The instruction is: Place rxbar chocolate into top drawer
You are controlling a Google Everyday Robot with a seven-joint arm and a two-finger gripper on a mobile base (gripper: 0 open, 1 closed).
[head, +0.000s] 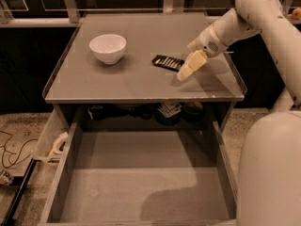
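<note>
The rxbar chocolate [168, 62], a flat dark bar with white lettering, lies on the grey tabletop [141, 84] to the right of centre. My gripper [184, 73] hangs just right of the bar's right end, low over the tabletop, pointing down and left. The top drawer [141, 187] is pulled wide open below the front of the table, with a bare grey bottom and low side walls.
A white bowl [107, 48] stands on the left of the tabletop. A small pale side tray [49, 142] with a tape roll juts out at the drawer's left. Dark items sit on the shelf [164, 112] under the tabletop. Cables lie on the floor [11, 149] at left.
</note>
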